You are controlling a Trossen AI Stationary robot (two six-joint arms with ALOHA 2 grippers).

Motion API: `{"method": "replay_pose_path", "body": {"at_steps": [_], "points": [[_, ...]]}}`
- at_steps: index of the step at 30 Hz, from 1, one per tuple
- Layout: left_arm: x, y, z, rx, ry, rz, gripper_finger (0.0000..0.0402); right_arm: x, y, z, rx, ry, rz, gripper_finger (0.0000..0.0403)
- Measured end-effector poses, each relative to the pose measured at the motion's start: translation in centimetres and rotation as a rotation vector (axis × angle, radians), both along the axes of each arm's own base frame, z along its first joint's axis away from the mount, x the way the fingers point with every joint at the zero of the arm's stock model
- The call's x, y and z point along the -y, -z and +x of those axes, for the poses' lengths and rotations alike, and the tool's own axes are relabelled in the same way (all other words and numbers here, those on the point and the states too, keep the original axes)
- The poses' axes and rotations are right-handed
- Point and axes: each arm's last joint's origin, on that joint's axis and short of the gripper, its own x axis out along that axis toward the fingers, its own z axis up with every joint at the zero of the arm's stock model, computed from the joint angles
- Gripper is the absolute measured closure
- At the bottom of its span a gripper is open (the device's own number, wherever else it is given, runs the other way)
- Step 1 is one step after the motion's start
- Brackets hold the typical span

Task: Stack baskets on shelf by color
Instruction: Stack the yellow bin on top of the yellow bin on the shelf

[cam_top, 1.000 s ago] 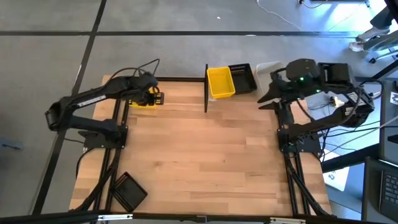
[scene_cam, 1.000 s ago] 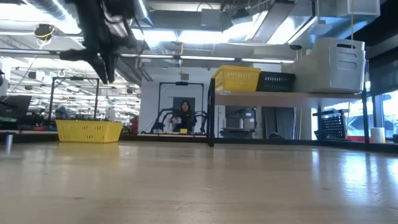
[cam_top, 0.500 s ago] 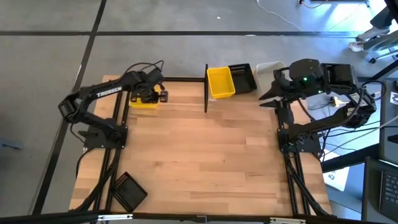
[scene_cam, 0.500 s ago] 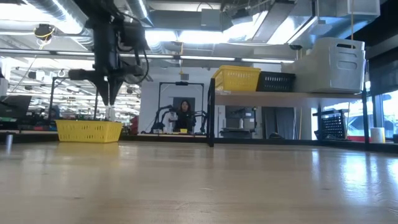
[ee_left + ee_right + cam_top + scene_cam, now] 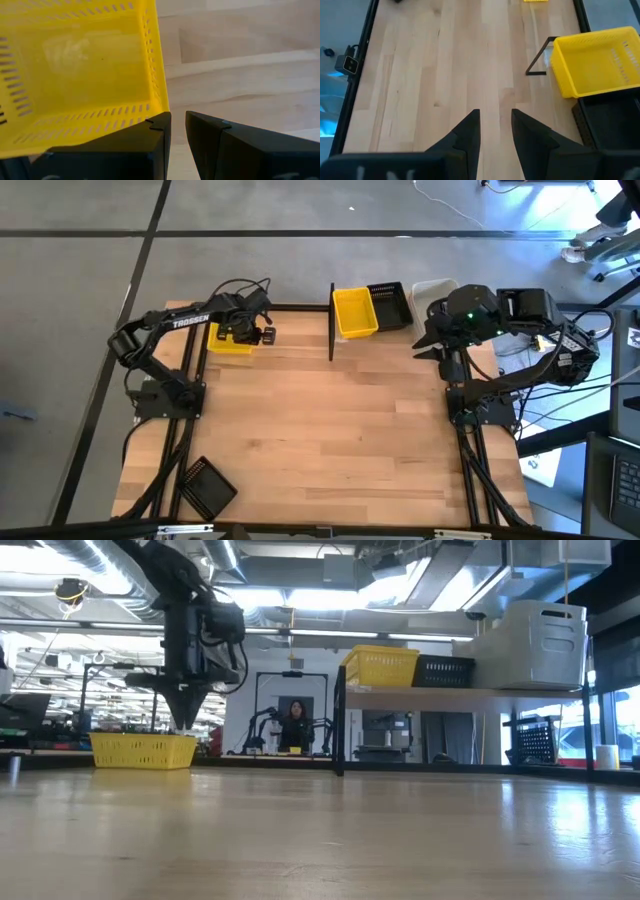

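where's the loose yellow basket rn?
In the high view the yellow basket sits on the table at its far left edge, off the shelf, with the left gripper directly over its right rim, fingers slightly apart.

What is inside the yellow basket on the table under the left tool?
Nothing: the left wrist view shows the yellow basket's floor bare. Its near end is hidden by the left tool, whose fingers straddle its wall.
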Motion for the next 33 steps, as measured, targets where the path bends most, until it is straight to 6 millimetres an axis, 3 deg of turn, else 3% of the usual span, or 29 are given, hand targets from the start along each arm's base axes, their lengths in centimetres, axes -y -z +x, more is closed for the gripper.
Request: {"method": "replay_pose_path", "body": {"at_steps": [21, 33], "points": [[-0.2, 2.1, -0.5, -0.079, 0.001, 0.001, 0.0353, 0.0, -0.1, 0.0, 0.007, 0.003, 0.002, 0.0295], [-0.5, 3.1, -0.2, -0.137, 0.136, 0.024, 0.0353, 0.0, -0.1, 0.0, 0.007, 0.003, 0.002, 0.0295]]}}
